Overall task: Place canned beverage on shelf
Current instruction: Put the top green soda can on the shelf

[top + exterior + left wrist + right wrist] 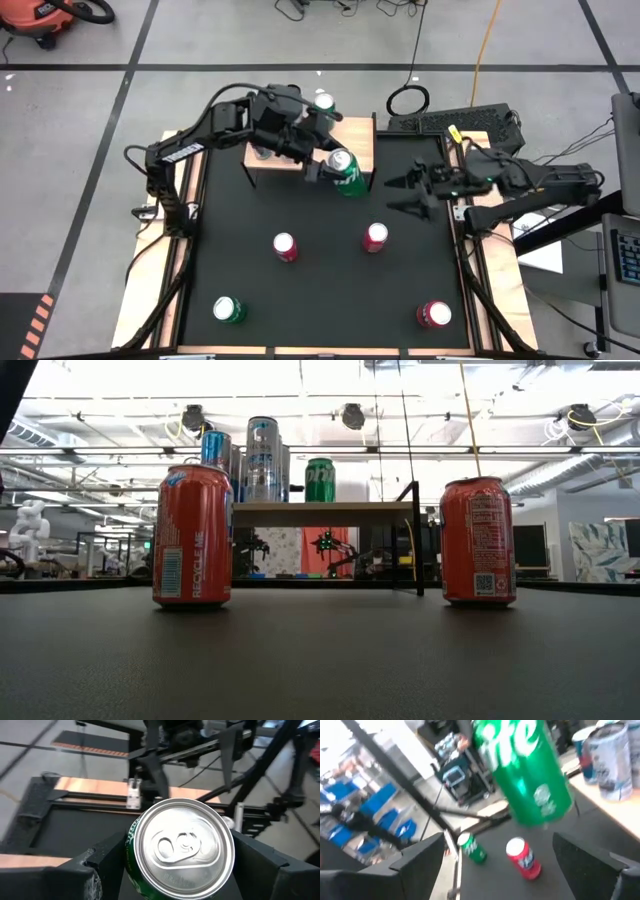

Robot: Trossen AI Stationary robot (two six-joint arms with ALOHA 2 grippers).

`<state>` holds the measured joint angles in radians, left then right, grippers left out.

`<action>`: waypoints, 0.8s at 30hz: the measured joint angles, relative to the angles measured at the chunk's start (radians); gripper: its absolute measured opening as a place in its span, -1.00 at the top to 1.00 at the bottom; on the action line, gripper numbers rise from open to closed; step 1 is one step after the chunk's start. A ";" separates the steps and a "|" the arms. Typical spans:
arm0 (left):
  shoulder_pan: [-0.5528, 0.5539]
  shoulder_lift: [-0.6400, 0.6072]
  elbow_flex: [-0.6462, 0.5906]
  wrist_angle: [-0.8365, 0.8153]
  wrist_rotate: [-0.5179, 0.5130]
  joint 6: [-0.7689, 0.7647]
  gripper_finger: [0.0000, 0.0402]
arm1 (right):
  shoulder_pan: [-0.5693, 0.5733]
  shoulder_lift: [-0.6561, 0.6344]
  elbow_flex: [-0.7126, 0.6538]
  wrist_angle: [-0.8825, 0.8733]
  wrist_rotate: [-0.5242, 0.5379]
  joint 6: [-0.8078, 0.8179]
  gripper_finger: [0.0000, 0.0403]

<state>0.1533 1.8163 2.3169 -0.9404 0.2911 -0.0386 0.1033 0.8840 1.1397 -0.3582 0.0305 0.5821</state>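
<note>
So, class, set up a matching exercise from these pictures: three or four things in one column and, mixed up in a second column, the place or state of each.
Column one:
1. green can
2. right gripper
3. silver can
4. red can

Column two:
A. standing on the shelf
B. open, holding nothing, beside the shelf
C. held in the left gripper
D. standing on the black tabletop, near its corner

Pairs: 1-C, 2-B, 3-A, 4-D
</note>
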 joint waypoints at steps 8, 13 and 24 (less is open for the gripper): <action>0.080 0.000 0.001 -0.056 0.221 0.114 -0.41 | -0.129 0.183 0.187 -0.038 -0.006 -0.107 -0.79; 0.118 0.000 0.001 -0.113 0.290 0.185 -0.41 | -0.191 0.301 0.343 -0.175 -0.049 -0.162 -0.90; 0.164 0.000 0.001 -0.150 0.311 0.213 -0.41 | -0.258 0.459 0.455 -0.170 -0.225 -0.328 -0.93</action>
<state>0.3168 1.8168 2.3180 -1.0901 0.6018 0.1745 -0.1546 1.3432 1.5951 -0.5281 -0.1945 0.2546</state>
